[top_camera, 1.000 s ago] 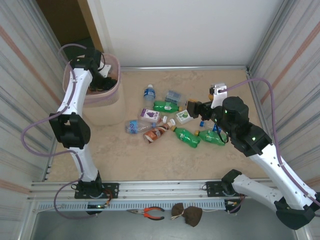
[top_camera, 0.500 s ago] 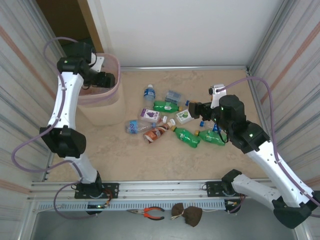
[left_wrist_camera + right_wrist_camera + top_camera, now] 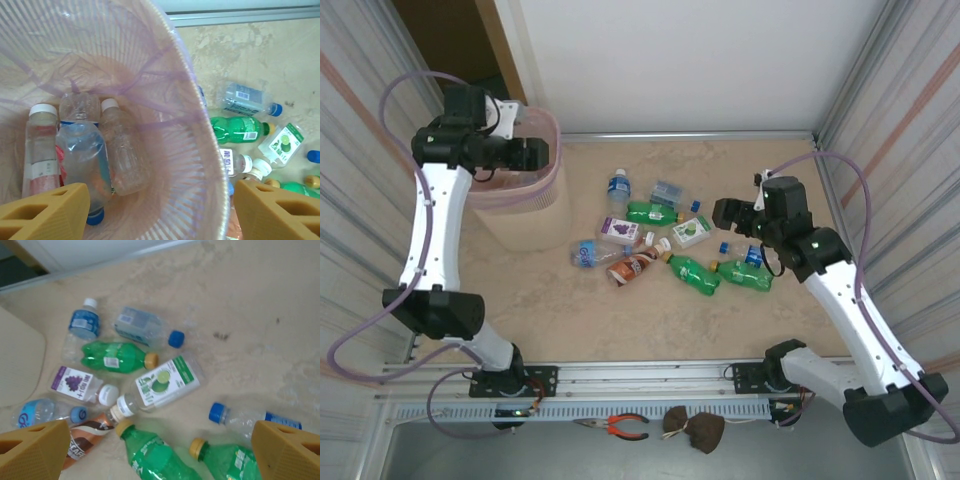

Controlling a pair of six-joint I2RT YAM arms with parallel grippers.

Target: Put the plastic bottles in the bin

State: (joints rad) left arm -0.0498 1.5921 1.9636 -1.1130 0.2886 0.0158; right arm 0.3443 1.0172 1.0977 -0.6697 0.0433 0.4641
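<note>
The left claw [image 3: 525, 155] hangs spread, empty, above the bin [image 3: 535, 205]; the right claw [image 3: 160, 452] gapes over bottles [image 3: 120, 356] beside it, seemingly to grab.

The left arm [image 3: 425, 230] and the right arm [image 3: 855, 310] look alike: slim white links between chunky black joints, with a pale purple cable [image 3: 817, 155] looping loosely alongside. The left pincer [image 3: 160, 200] and the right pincer [image 3: 160, 445] have blocky mustard-yellow fingers [image 3: 45, 212] with triangular hollows moulded into them.
</note>
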